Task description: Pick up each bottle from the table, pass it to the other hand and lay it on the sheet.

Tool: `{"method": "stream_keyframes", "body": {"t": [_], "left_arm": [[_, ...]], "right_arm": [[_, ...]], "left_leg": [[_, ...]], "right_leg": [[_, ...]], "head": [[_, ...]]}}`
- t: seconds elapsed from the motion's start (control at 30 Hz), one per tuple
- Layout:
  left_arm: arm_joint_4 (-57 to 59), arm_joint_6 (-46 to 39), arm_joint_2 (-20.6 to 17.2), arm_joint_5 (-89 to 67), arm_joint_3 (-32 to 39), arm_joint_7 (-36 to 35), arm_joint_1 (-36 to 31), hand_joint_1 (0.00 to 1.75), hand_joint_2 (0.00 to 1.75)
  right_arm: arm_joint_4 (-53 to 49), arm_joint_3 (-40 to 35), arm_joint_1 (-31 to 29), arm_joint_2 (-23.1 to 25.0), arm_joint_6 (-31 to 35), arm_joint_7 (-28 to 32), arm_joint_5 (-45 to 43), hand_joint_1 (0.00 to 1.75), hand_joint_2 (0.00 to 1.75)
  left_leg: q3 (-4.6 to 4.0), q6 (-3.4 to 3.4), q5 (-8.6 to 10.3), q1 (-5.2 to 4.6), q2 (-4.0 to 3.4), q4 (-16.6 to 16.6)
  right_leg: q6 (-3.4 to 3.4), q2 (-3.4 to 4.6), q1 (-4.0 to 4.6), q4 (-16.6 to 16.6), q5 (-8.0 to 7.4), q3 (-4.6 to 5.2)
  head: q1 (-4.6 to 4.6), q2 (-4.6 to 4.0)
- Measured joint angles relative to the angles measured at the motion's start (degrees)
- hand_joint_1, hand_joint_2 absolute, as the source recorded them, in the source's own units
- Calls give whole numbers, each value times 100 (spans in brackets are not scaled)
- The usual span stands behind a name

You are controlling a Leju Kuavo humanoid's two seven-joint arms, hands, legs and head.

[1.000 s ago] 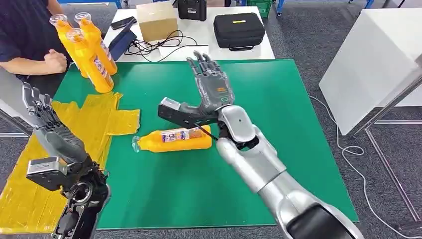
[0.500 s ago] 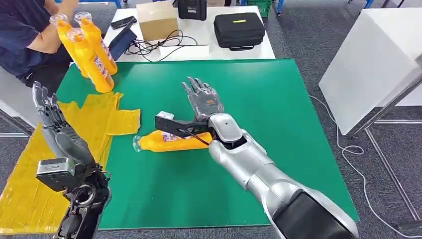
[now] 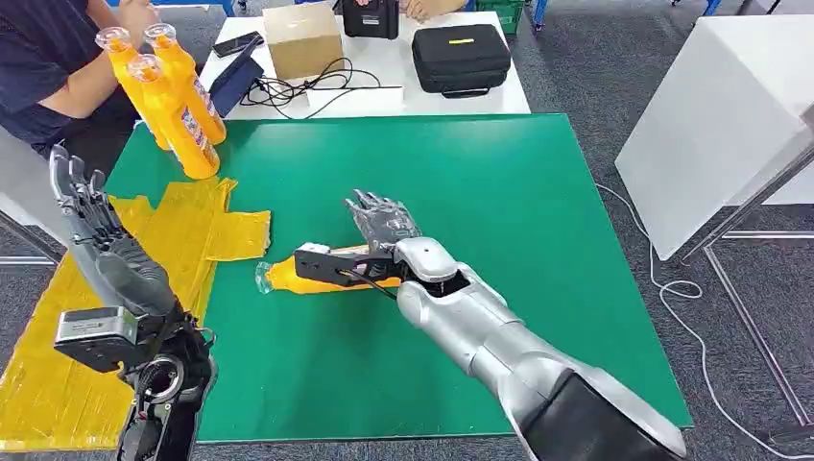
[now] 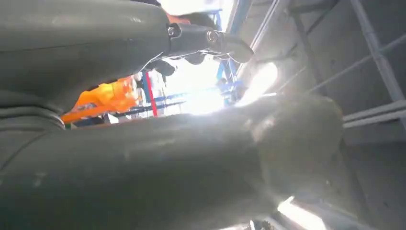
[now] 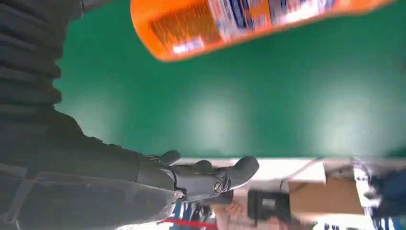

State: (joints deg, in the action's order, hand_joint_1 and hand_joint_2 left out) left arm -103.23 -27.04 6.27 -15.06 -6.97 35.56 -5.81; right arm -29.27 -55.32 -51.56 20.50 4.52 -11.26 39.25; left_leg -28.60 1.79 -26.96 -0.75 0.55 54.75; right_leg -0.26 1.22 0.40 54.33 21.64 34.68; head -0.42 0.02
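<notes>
Right hand point(image 3: 382, 223): fingers spread, empty, just beside lying orange bottle point(image 3: 288, 277).
Left hand point(image 3: 91, 216): fingers extended, empty.
Risk: bottle rolling off on contact.

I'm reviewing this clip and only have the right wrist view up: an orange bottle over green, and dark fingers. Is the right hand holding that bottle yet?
Observer: No. In the head view the right hand hovers open just beyond the lying bottle, fingers spread, nothing in it.
Operator: Where is the left hand?
Observer: The left hand is raised at the table's near left, above the yellow sheet, fingers apart and empty.
Operator: Any other bottles on the table?
Observer: Three upright bottles stand close together at the far left corner of the green mat, beside a seated person.
</notes>
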Motion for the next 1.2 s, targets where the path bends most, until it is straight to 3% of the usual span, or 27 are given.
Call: {"method": "stream_keyframes", "body": {"t": [0.4,0.87,1.2], "left_arm": [[-854,83,411,-122,245,118,595,0,0],[-1326,114,481,118,614,297,1159,0,0],[-1414,240,610,90,850,286,1179,0,0]], "right_arm": [[291,-669,57,-2,-247,-94,-315,0,175],[614,-997,-14,-4,-304,-350,-396,0,175],[645,-1093,-46,-2,-284,-361,-479,0,175]], "left_leg": [[-2,0,-2,-1,0,0],[-1,0,-2,3,0,0],[0,0,-2,2,0,0]], "right_leg": [[0,0,-1,-2,1,2],[-1,0,4,-2,1,2],[0,0,3,-2,1,1]], "head": [[0,0],[0,0],[-2,0]]}}
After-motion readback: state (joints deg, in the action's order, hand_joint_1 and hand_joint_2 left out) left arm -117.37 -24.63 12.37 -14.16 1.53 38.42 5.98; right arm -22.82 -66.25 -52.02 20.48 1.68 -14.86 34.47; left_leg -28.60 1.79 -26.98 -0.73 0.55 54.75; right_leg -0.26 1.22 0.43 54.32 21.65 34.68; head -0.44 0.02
